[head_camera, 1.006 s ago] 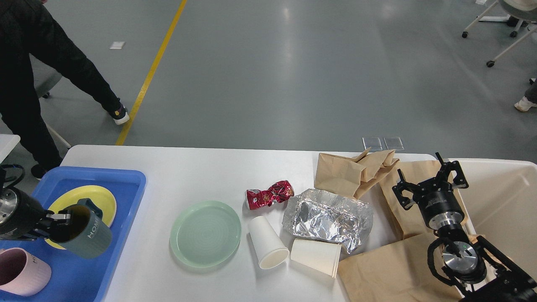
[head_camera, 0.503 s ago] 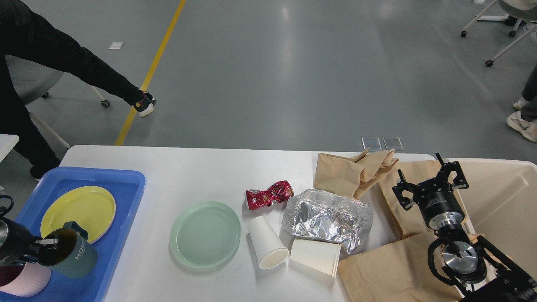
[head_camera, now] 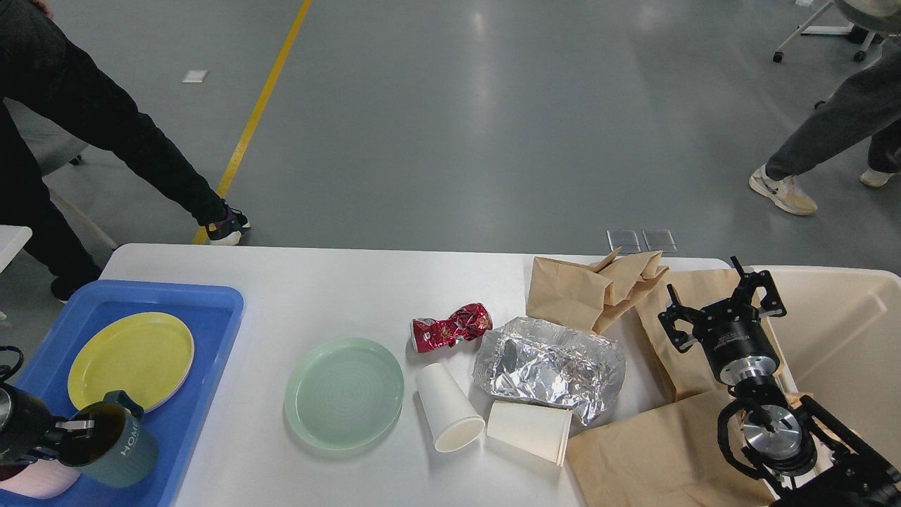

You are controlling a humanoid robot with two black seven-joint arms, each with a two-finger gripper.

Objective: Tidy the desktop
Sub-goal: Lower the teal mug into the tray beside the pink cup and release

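Broadly, the desktop (head_camera: 317,282) filled the lower half of the head view, a white matte top with rounded corners standing on a glossy grey floor (head_camera: 457,127) crossed by a yellow line (head_camera: 257,113). On its bare middle lay a pale green plate (head_camera: 344,391), with a crushed red can (head_camera: 451,327) just beyond it and two white paper cups (head_camera: 448,407) tipped on their sides beside a crumpled foil sheet (head_camera: 550,367). Brown paper bags (head_camera: 598,289) spread over the right end, reaching a cream bin (head_camera: 845,331) at the table's edge. A blue tray (head_camera: 190,394) sat at the left end, holding a yellow plate (head_camera: 131,359) and a pink mug (head_camera: 42,479), mostly hidden. The left gripper (head_camera: 74,429) was clamped on the rim of a dark green mug (head_camera: 112,443) low over the tray. The right gripper (head_camera: 721,306) hovered above the bags with its fingers spread apart, holding nothing. People's legs showed at the far left and right of the room.
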